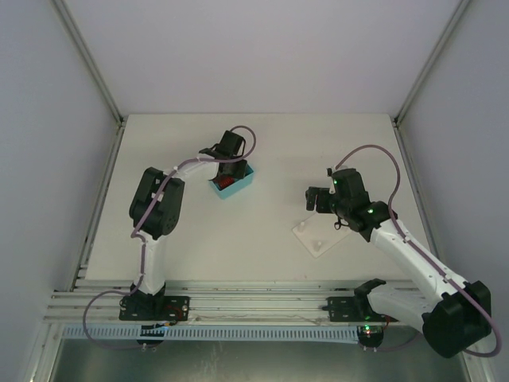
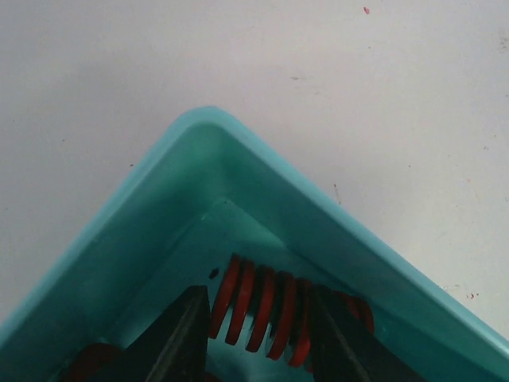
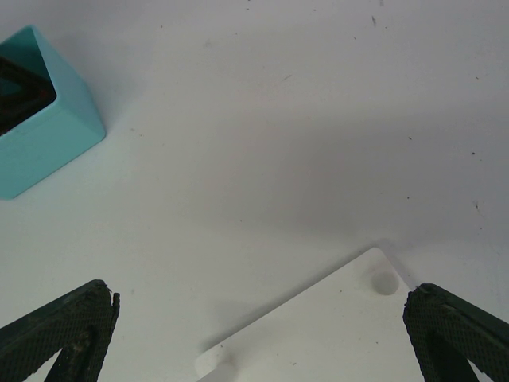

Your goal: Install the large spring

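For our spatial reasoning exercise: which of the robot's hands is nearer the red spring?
Left. The left hand is inside the teal bin, straddling the red spring; the right hand hangs open above the white plate, across the table from the bin.

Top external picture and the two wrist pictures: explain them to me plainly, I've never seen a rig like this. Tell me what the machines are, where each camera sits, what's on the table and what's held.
The top external picture looks down on two robot arms, the left arm and the right arm, bolted at the near edge of a table. Each ends in a two-finger gripper with a small camera on its wrist, and those cameras give the other two pictures. The left gripper is down inside a teal bin, its fingers either side of a red coil spring lying there. I cannot tell whether it is squeezing yet. The right gripper hangs wide open, holding nothing, above a white plate with what look like small pegs. The plate lies flat on the table, apart from the bin.
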